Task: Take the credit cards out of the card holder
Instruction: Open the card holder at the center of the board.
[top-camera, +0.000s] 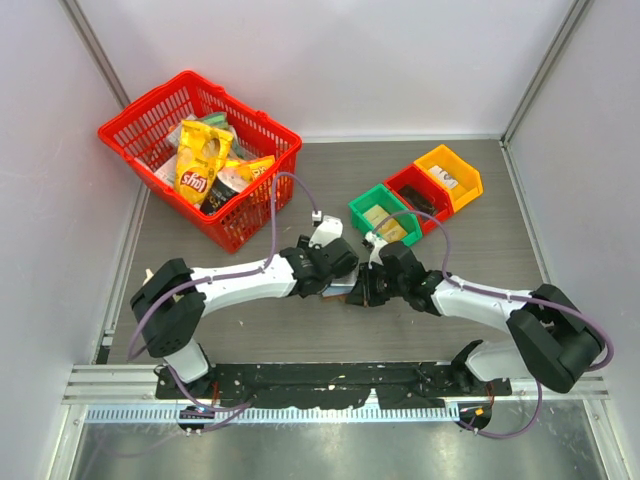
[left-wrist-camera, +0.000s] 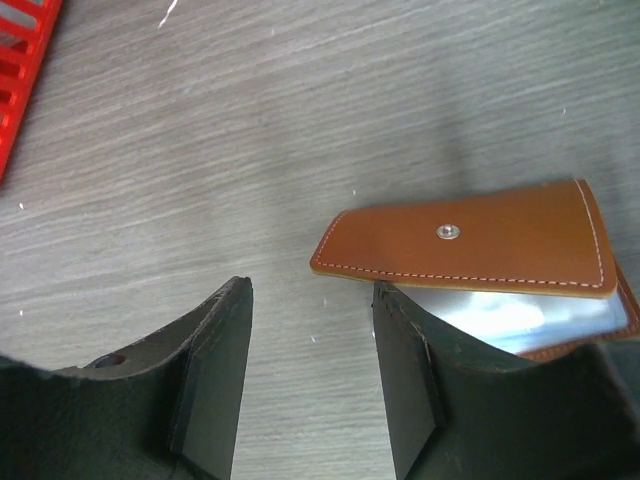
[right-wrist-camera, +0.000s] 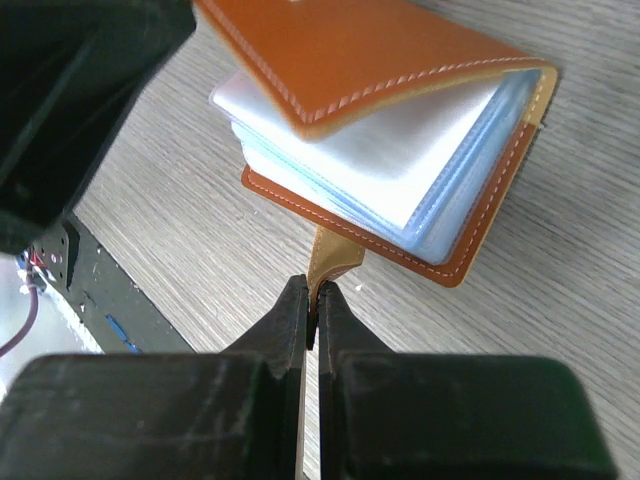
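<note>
Two arms: meeting mid-table (top-camera: 480, 215), grippers close together.
Holder (right-wrist-camera: 370, 50): flat on the table between the grippers, brown cover lifted ajar, pale sleeves (right-wrist-camera: 370, 160) fanned beneath it.
Right gripper (right-wrist-camera: 312, 295): jaws pinched tight on the holder's tab (right-wrist-camera: 335, 255).
Left gripper (left-wrist-camera: 312, 300): fingers wide apart with nothing between them; one finger (left-wrist-camera: 405, 380) is just beside the cover's edge.
Bins (top-camera: 398, 180): green, red and orange in a row, beyond the holder.
Basket (top-camera: 250, 210): red, far left, with yellow bags (top-camera: 200, 160) inside.
</note>
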